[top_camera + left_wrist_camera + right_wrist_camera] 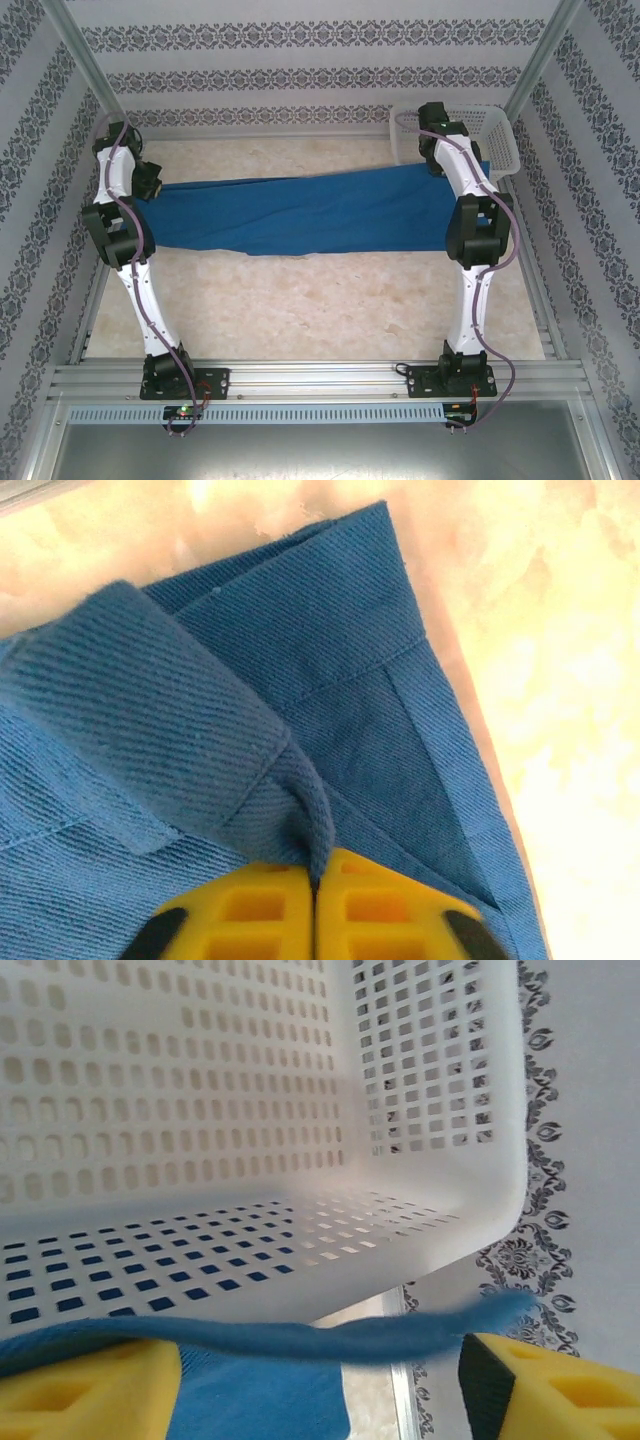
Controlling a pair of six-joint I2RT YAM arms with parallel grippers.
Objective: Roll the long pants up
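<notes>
Blue twill, soft, limp, probably light: the long pants [320, 215] span nine to three o'clock on the tabletop [300, 300]. The left end effector [318, 880] clamps a folded edge; the right end effector [320, 1385] stands apart, slack cloth crossing it. Seamed edges suit gripping.

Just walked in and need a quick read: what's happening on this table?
Two robot arms are working on blue pants lying stretched flat across the table. The left gripper pinches a fold at one end; the right gripper is open at the other end, by a white basket. No roll yet.
</notes>
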